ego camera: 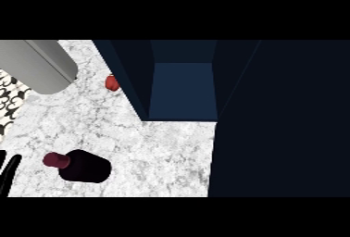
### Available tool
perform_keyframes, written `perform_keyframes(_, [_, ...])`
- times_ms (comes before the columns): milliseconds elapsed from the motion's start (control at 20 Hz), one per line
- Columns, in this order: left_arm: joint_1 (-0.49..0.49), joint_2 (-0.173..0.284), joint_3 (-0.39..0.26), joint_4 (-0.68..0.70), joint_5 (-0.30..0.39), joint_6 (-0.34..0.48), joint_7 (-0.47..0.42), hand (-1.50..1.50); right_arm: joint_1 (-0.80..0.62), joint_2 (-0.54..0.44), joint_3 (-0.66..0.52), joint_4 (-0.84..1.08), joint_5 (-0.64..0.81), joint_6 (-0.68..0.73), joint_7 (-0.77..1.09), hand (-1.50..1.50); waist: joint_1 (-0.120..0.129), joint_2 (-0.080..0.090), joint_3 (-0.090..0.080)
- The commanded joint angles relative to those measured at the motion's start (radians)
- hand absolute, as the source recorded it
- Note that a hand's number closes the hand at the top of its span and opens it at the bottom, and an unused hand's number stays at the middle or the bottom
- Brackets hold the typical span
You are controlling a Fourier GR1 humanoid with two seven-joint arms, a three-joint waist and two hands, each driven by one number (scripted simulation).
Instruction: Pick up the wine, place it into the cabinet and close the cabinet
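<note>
Wine bottle (80, 165) upright on the marble desk (157, 148), lower left in head view, just right of the left hand (9, 172); fingers' state impossible to tell; cabinet (181, 90) open, well apart up right.

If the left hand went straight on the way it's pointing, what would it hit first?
Probably the grey cylinder. The left hand points up the picture and passes just left of the wine bottle, over the counter. Height is unclear, so it might pass under or beside the cylinder.
</note>
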Motion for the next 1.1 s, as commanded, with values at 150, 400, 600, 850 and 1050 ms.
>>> perform_keyframes(150, [-0.019, 0.001, 0.028, -0.183, 0.085, 0.049, 0.104, -1.50, -0.134, -0.006, 0.008, -0.119, -0.030, -0.076, 0.215, -1.50, -0.002, 0.000, 0.000])
perform_keyframes(400, [-0.029, 0.021, 0.027, -0.212, 0.084, 0.069, 0.164, -1.50, -0.219, -0.006, 0.010, -0.130, -0.014, -0.131, 0.317, -1.50, -0.001, -0.002, -0.001])
perform_keyframes(600, [-0.102, -0.008, -0.038, -0.181, -0.035, 0.150, 0.194, -1.50, -0.256, -0.029, -0.032, -0.145, -0.049, -0.128, 0.343, -1.50, -0.012, 0.001, 0.001])
perform_keyframes(850, [-0.196, 0.048, 0.044, -0.137, 0.016, 0.179, 0.269, -1.50, -0.415, -0.032, -0.008, -0.074, 0.021, -0.182, 0.429, -1.50, -0.006, 0.002, 0.000])
perform_keyframes(1050, [-0.221, 0.029, 0.061, -0.055, 0.010, 0.181, 0.216, -1.50, -0.309, -0.026, 0.026, -0.210, 0.016, -0.182, 0.472, -1.50, -0.014, 0.000, 0.000])
